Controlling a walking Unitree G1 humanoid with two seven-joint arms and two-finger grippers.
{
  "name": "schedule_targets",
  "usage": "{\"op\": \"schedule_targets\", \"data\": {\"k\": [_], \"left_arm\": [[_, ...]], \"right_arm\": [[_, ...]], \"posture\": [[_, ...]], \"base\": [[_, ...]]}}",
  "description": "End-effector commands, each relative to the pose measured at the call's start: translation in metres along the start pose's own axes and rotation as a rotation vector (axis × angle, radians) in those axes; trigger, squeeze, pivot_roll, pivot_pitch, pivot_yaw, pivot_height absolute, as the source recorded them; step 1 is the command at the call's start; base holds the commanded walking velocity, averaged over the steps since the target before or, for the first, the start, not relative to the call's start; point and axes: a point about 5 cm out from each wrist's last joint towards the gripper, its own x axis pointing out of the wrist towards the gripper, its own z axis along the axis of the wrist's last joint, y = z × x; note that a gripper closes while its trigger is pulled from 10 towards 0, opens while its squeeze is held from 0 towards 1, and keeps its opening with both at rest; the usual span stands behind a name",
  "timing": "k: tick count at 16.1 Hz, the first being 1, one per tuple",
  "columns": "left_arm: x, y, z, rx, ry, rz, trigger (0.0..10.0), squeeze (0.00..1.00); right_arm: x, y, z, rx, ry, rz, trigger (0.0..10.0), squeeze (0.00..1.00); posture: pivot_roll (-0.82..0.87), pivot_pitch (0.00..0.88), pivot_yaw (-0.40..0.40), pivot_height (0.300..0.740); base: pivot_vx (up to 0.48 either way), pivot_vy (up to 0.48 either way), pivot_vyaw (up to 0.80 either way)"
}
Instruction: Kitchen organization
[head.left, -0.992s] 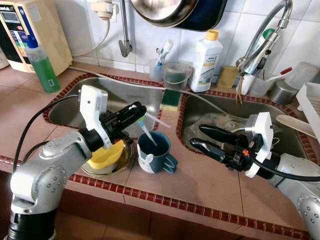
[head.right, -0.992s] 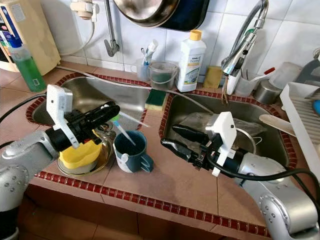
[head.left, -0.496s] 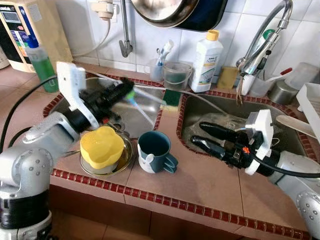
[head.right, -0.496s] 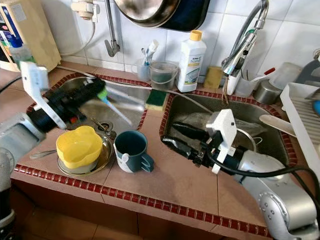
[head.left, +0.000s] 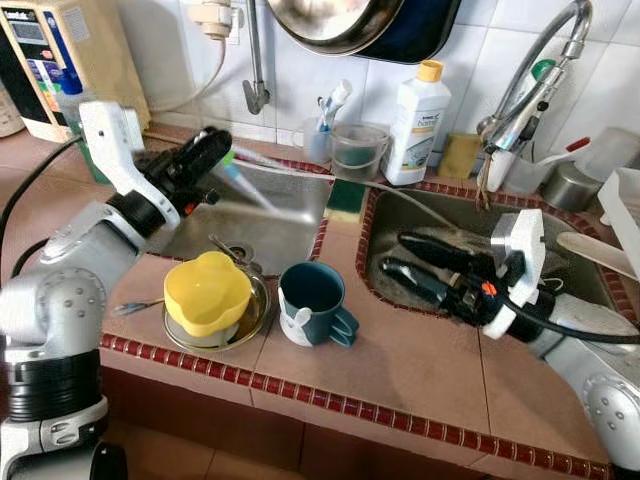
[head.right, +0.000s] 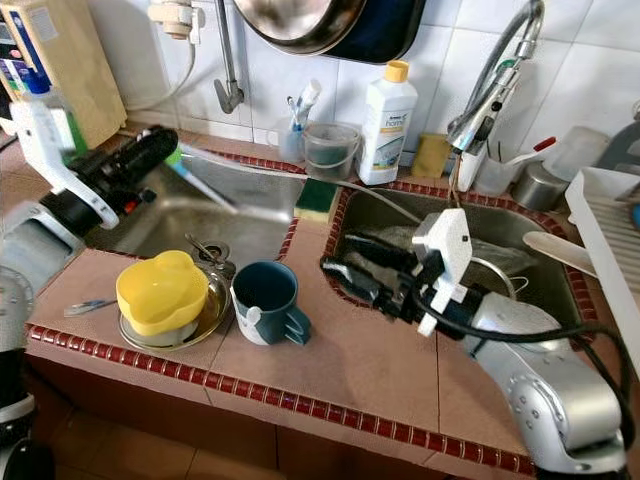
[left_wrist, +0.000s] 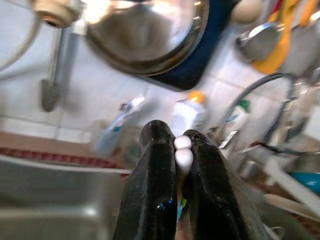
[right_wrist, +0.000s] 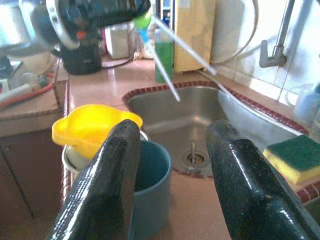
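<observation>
The left gripper (head.left: 212, 150) is clamping two thin sticks (blurred) above the sink (head.left: 290, 215); the right gripper (head.left: 395, 262) is hovering, fingers spread.

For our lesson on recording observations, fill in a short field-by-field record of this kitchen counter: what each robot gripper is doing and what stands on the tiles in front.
left gripper: left gripper raised over the left steel sink basin, shut on two thin sticks, one blue-and-white and one white
right gripper: right gripper open, held over the right sink basin's near edge
counter front: dark teal ceramic mug upright on the brown tiles
beside the mug: yellow plastic bowl upside down on a round metal dish
back wall: white detergent bottle with yellow cap
</observation>
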Motion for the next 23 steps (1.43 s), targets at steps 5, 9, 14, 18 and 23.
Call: {"op": "schedule_targets", "data": {"k": [5,9,14,18,23], "left_arm": [[0.006,0.026,-0.005,0.194,-0.001,0.211,10.0,0.0],[0.009,0.037,-0.012,0.256,0.02,0.259,10.0,0.0],[0.041,0.026,-0.021,0.268,0.078,0.116,10.0,0.0],[0.064,0.026,-0.01,0.291,0.13,0.029,10.0,0.0],[0.065,0.041,-0.01,0.331,0.239,0.003,10.0,0.0]], "right_arm": [[0.008,-0.011,0.012,0.034,-0.153,-0.159,10.0,0.0],[0.01,-0.013,0.013,0.05,-0.174,-0.194,10.0,0.0],[0.007,-0.007,0.014,0.069,-0.186,-0.19,10.0,0.0],[-0.007,0.004,0.012,0.103,-0.168,-0.212,10.0,0.0],[-0.025,0.019,0.006,0.15,-0.107,-0.241,10.0,0.0]], "posture": [[-0.03,0.0,-0.026,0.74],[-0.03,0.0,-0.021,0.74],[-0.04,0.02,-0.015,0.74],[-0.08,0.069,0.009,0.74],[-0.13,0.109,0.035,0.74]], "base": [[0.0,0.0,0.0],[0.0,0.0,0.0],[0.0,0.0,0.0],[0.0,0.0,0.0],[0.0,0.0,0.0]]}}
